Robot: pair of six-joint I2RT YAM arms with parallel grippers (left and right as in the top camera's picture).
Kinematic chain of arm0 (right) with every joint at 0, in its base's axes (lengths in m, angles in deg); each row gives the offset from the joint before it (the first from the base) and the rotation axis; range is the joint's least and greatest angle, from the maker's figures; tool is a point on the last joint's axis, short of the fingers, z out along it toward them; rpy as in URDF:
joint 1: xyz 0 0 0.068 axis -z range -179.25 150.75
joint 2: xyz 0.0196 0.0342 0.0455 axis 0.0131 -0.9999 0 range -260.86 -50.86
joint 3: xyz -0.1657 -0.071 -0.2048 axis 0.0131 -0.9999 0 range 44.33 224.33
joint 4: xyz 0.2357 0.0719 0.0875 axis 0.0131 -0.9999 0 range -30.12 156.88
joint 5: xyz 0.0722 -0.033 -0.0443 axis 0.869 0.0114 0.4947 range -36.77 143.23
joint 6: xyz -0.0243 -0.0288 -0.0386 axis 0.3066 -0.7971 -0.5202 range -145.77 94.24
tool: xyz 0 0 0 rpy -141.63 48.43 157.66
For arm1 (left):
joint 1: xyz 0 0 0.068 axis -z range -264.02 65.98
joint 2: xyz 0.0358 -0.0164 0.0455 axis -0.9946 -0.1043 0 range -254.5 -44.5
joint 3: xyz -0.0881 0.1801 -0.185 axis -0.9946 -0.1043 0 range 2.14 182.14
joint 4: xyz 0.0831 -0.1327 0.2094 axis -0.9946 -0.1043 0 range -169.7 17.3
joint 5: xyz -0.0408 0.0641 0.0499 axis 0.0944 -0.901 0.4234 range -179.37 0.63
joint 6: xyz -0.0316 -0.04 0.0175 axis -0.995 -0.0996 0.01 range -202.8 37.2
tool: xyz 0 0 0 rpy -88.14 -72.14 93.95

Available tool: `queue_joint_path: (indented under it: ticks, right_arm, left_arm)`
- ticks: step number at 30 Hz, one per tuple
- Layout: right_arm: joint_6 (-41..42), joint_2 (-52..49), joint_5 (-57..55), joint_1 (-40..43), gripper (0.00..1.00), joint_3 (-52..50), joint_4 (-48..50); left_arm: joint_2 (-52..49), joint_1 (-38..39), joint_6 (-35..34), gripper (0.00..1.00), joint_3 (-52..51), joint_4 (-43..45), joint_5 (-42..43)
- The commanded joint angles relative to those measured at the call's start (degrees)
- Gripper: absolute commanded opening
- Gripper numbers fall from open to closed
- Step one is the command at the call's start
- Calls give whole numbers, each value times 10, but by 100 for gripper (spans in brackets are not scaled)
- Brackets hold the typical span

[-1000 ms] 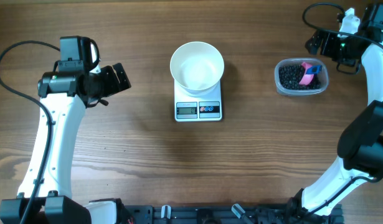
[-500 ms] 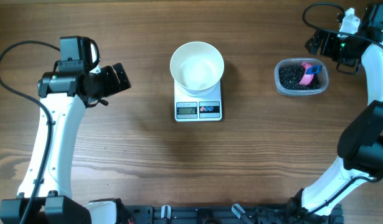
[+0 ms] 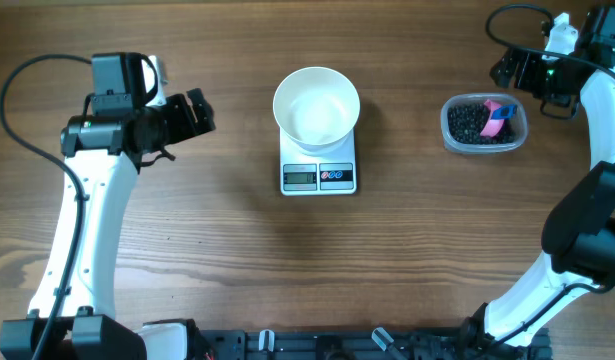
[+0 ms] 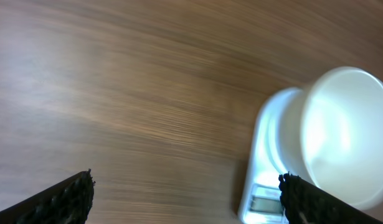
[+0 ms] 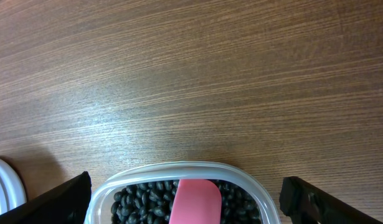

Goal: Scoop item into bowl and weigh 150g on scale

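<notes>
The bowl (image 3: 316, 106) sits empty on the far part of the scale (image 3: 318, 165), leaving the display clear. The beans (image 3: 472, 122) lie in a clear tub (image 3: 484, 143) on the desk (image 3: 187, 250), well to the right of the scale. A pink scoop (image 3: 497, 115) rests on top of them.

The right hand (image 3: 505, 68) hangs just beyond the tub, farther from the scale. Its jaws are spread wide and hold nothing. In its wrist view 1 end of the scoop (image 5: 192, 199) shows between the fingers, so the scoop lies straight ahead of it. The scoop's long axis runs slantwise, 1 end toward the scale and the other toward this hand. Which end is the handle I cannot tell.

The left hand (image 3: 200, 112) is left of the scale, level with the bowl, also wide open and empty, and well apart from the tub.

The right hand is clearly nearer, so taking the scoop probably falls to it. None of the beans are in the bowl yet.
</notes>
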Motion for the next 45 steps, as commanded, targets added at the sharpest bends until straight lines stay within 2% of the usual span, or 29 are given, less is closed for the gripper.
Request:
queue_joint_path:
  ticks: [1,4,10,15,18,23,26,30,31,35,41,45]
  right_arm:
    - [4,-14,-4,-2,100,-5,1]
    - [4,-14,-4,-2,100,-5,1]
    - [4,-14,-4,-2,100,-5,1]
    - [4,-14,-4,-2,100,-5,1]
    - [4,-14,-4,-2,100,-5,1]
    - [4,-14,-4,-2,100,-5,1]
    - [4,-14,-4,-2,100,-5,1]
    - [4,-14,-4,-2,100,-5,1]
    - [4,-14,-4,-2,100,-5,1]
    - [4,-14,-4,-2,100,-5,1]
    - [4,-14,-4,-2,100,-5,1]
    - [4,-14,-4,-2,100,-5,1]
  left_arm:
    - [-3,44,176,100,2,-17,79]
    - [-5,100,268,100,2,-37,40]
    - [-33,175,323,100,2,-47,29]
    - [-62,205,432,100,2,-83,29]
    - [-86,205,446,100,2,-82,20]
    - [-113,204,446,100,2,-60,-90]
    - [-113,204,440,100,2,-62,-61]
    - [-113,204,453,100,2,-20,-41]
    - [-113,204,473,100,2,-21,-41]
    - [-113,204,643,100,2,-38,25]
    - [-113,204,727,100,2,-50,67]
    - [-113,199,729,100,2,-49,70]
